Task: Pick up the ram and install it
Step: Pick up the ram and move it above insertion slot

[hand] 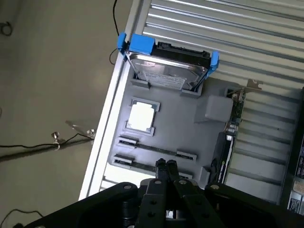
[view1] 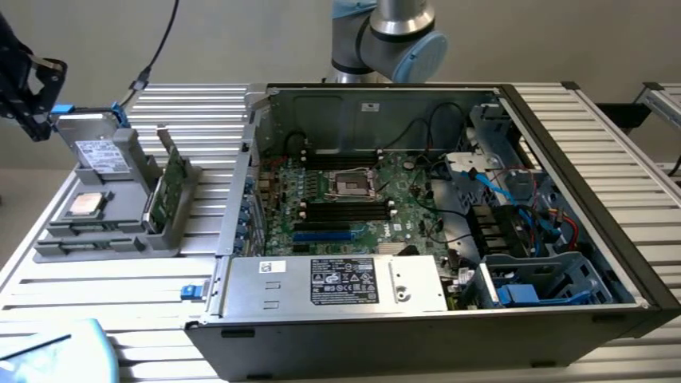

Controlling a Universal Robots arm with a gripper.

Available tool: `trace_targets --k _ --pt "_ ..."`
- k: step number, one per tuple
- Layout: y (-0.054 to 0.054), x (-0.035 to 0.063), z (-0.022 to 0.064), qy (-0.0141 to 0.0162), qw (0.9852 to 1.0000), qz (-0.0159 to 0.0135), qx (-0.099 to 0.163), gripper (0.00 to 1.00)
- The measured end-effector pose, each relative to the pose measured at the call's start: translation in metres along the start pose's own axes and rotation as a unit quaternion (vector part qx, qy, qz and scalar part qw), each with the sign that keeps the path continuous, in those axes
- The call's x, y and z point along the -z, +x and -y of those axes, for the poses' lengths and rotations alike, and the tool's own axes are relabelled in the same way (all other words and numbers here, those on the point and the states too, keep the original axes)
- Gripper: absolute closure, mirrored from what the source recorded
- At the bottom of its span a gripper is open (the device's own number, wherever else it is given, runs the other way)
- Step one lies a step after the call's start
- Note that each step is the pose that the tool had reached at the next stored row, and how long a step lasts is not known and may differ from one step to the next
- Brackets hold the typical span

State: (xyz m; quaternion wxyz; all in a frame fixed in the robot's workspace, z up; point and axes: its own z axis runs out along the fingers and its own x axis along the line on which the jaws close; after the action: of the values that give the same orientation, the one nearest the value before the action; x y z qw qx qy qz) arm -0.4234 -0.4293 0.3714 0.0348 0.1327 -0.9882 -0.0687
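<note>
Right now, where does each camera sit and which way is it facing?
Exterior view: off the arm, high up, looking down into the open computer case; a joint of the arm shows beyond it.
Wrist view: on the wrist, looking down on the gray parts tray; the shut gripper shows.
Both show the parts tray and its hard drive.

Ram point(hand: 156, 148) – slim, long strip, seen edge-on as a thin dark line; colour and chips not clear from here. Stands on its long edge in a slot of the grey tray point(hand: 209, 109) on the bench point(hand: 237, 28), ends caught between two small clips – just beside the square silver chip point(hand: 141, 115).
</note>
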Motion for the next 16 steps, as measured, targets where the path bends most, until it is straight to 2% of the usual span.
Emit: trace_targets --k 4,8,12,16 --pt "-0.0001 -0.0024 0.0004 0.0013 0.9993 -0.0051 0.036 0.89" --pt "-0.0003 -0.0049 0.0008 0.0031 0.9974 -0.0103 0.072 0.89" --pt "-0.0004 -0.0076 0.0012 0.0049 0.9941 -0.0156 0.107 0.89" --pt "-0.0005 -0.01 0.0015 0.0067 0.9895 -0.0208 0.143 0.89"
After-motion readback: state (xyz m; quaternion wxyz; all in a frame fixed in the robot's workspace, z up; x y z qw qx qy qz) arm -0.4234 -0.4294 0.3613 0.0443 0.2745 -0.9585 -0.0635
